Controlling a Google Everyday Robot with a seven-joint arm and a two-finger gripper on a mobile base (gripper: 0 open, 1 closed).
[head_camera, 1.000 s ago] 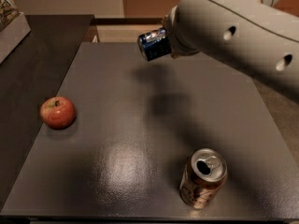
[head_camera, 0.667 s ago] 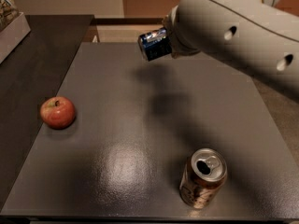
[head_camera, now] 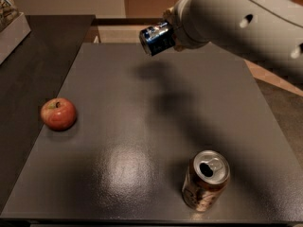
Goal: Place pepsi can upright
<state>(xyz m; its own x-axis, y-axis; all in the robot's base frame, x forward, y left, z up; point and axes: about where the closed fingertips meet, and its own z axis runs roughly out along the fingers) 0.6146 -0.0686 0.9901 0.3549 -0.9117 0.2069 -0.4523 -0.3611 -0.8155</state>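
The pepsi can (head_camera: pixel 155 39) is up in the air over the far edge of the grey table (head_camera: pixel 142 126), tipped on its side with its silver end facing left. It's dark blue and shiny, and the logo isn't really visible. The gripper (head_camera: pixel 166 34) is clamped on it, mostly tucked behind the big white arm (head_camera: pixel 236 22). A red apple (head_camera: pixel 58 113) sits at the left, and an opened brown can (head_camera: pixel 206 178) stands upright near right.

End effector (head_camera: pixel 171 28) holding pepsi can (head_camera: pixel 156 39), hidden behind arm (head_camera: pixel 227 22).
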